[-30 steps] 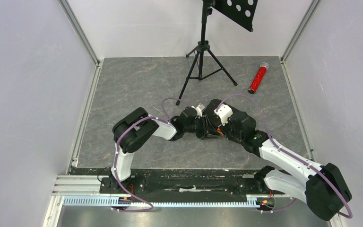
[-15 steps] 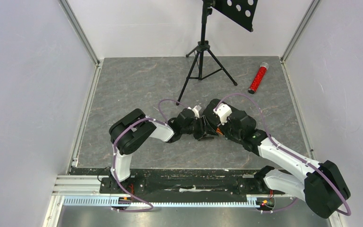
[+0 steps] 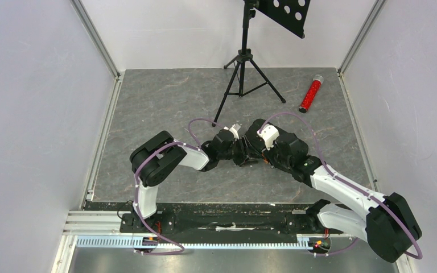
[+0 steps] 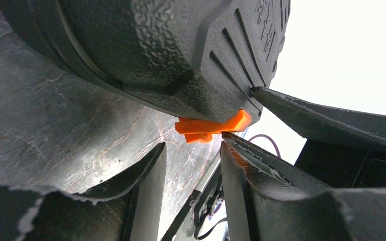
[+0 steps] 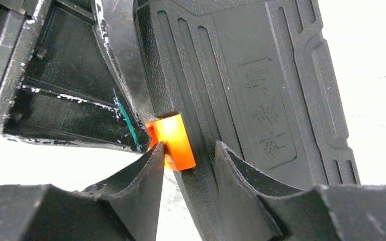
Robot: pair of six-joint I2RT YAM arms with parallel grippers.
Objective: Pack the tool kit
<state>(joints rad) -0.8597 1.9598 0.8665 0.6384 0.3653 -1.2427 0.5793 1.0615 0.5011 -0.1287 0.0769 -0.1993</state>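
Inspecting latch edge of tool kit case [image 5: 261, 75]. Case lies near middle of table [image 4: 55, 125], lid down on base, both my wrists crowded at that edge. Orange latch [image 5: 173, 140] juts out; judged not yet snapped home.

My right gripper [image 5: 189, 145]: fingers spread, straddling case rim, one tip touching latch, nothing pinched.

My left gripper [image 4: 193, 149]: fingers spread, empty, latch just beyond tips.

Recommendation: steady case with one gripper, press latch flat against lid with other, square on and slow. Sideways push would likely slide case.
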